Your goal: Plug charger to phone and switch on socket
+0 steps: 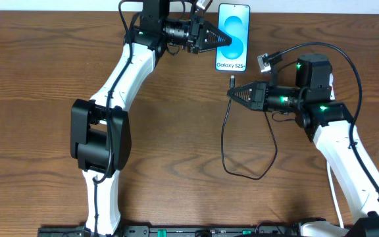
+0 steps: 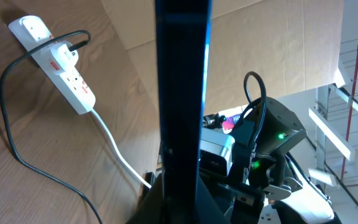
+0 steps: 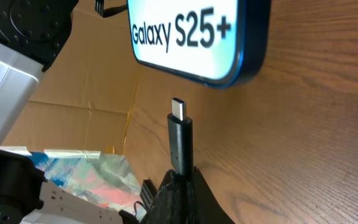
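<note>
My left claw [image 1: 227,39] is clamped shut on the left edge of the phone [image 1: 235,23], top middle of the overhead view. I judge this steadies it against the coming push. My right claw [image 1: 231,93] is pinched tight on the charger [image 1: 233,82] just behind its tip. The tip points at the phone's lower edge, near but not touching, lined up for the port. The screen reads "Galaxy S25+". The socket [image 2: 59,57] lies upper left in my left wrist view, the charger's other end seemingly plugged in. Its red markings are too small to read.
</note>
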Controlling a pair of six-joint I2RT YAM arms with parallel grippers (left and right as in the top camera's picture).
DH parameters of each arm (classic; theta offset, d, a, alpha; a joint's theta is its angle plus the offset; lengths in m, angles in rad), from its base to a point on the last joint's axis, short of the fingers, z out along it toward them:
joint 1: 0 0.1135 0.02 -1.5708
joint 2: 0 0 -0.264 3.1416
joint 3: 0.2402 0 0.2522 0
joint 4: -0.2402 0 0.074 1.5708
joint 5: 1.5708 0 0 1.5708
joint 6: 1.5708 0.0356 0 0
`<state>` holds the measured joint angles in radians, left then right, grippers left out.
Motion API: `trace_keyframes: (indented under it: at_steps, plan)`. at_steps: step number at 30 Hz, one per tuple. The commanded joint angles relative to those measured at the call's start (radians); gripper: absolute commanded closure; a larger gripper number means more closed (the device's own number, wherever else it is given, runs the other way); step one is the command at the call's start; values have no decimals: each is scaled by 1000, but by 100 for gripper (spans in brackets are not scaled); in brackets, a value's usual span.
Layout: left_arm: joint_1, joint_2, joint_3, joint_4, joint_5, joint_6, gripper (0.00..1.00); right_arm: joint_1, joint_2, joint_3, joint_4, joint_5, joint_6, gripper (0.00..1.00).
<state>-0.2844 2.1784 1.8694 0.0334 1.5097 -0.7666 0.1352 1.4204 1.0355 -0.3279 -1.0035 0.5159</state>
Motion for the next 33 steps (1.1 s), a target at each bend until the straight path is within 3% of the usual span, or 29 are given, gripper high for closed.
trace_keyframes:
  at_steps: [1, 33]
  plan:
    - [-6, -48, 32, 6, 27, -6, 93, 3, 5, 26, 6, -25, 11, 99]
    - [-10, -48, 32, 6, 50, -27, 93, 10, 5, 26, 33, -1, 39, 99]
